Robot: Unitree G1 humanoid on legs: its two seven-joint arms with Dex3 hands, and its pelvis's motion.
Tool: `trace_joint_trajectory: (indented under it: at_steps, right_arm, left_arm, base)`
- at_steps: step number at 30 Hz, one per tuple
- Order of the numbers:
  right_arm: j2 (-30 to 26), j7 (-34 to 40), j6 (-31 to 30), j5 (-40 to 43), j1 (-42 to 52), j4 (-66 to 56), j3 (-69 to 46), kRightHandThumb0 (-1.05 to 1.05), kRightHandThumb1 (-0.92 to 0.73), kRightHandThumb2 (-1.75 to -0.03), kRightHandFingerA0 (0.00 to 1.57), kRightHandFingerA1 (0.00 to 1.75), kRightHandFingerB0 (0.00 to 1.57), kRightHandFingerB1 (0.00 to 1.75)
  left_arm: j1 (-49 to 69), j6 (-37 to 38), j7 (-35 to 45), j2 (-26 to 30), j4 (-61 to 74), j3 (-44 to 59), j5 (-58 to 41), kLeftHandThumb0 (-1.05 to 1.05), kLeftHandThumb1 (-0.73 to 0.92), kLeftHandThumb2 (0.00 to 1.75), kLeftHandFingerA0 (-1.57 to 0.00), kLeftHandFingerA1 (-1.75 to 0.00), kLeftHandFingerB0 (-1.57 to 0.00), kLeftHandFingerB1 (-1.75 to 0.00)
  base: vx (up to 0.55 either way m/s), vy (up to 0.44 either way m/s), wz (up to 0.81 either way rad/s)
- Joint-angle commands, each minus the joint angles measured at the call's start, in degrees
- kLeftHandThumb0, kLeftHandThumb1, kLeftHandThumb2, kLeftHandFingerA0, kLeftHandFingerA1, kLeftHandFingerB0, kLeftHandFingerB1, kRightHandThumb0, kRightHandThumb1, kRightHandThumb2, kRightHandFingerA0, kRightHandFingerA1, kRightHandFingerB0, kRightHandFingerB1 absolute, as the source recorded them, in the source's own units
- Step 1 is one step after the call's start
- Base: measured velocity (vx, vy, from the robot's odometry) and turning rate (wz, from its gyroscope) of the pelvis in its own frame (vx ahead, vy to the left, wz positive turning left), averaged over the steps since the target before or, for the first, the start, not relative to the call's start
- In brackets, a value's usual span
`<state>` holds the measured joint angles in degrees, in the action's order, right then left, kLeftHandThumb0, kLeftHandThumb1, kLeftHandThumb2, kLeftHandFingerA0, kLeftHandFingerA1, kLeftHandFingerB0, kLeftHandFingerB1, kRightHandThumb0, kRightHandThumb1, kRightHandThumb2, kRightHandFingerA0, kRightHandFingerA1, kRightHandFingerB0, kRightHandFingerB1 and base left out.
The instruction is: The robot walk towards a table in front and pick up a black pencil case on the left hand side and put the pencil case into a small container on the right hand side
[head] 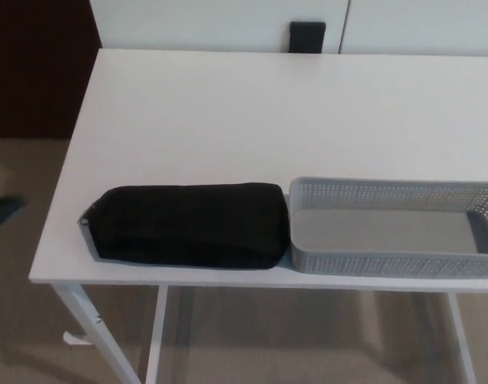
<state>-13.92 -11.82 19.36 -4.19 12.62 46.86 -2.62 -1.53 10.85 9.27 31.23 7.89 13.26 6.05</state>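
Black fabric, soft and slightly puffy, makes up the pencil case (188, 225), a long rounded-cornered pouch lying flat on the white bench (252, 120). No brand, label or writing can be read on it or on anything else in view. A small pale ring or zip pull shows at its left end, about midway along that end. The case sits along the near edge of the bench, on the left, with its long side running left to right.

Its right end lies just beside, perhaps touching, the left wall of the grey container (392, 262), a shallow perforated plastic tray with a smooth bare bottom. This tray occupies the near right of the bench and runs out of the picture on the right.

At the far left edge of the picture, off the bench and over the beige carpet (20, 320), a dark blurred shape (4, 210) pokes in; what it is cannot be told. Neither hand shows clearly, so whether the fingers are apart or together cannot be said.

Beyond the far edge of the bench a small dark rectangular object (307, 37) stands against white panels.
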Motion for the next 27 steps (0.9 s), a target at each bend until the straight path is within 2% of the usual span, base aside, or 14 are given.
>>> trace_joint_trajectory:
  at_steps: [1, 5, 13, 27]
  right_arm:
    - [-2.9, 0.9, -2.0, -0.2, -1.5, -1.0, -0.8, -0.29, -0.62, -0.58, 0.52, 0.5, 0.28, 0.38]
    - [-2.9, 0.8, -3.8, 0.1, -1.5, -3.0, -1.2, -0.28, -0.62, -0.58, 0.51, 0.5, 0.29, 0.37]
    - [-3.1, -0.2, -6.7, 0.6, -0.5, -7.2, -1.6, -0.26, -0.64, -0.58, 0.48, 0.47, 0.27, 0.36]
    - [-3.7, 0.9, -7.6, -0.2, -1.2, -9.0, -1.4, -0.29, -0.63, -0.58, 0.53, 0.49, 0.28, 0.37]
  left_arm:
    - [-28.0, -27.4, 29.6, 6.0, 0.6, -25.0, 13.3, -0.52, 0.36, 0.68, 0.0, 0.0, 0.0, -0.02]
    - [-32.8, -28.6, 31.2, 4.8, -8.1, -30.1, 16.4, -0.56, 0.38, 0.71, 0.0, 0.0, 0.0, -0.01]
    - [-35.3, -29.8, 29.7, 4.5, -16.9, -34.9, 17.3, -0.58, 0.39, 0.73, 0.0, 0.0, 0.0, 0.0]
    - [-36.6, -30.7, 30.0, 6.2, -21.3, -39.1, 17.6, -0.63, 0.4, 0.76, 0.0, 0.0, 0.0, 0.0]
  base:
    - [0.0, 0.0, 0.0]
    - [0.0, 0.0, 0.0]
    - [0.0, 0.0, 0.0]
    - [0.0, 0.0, 0.0]
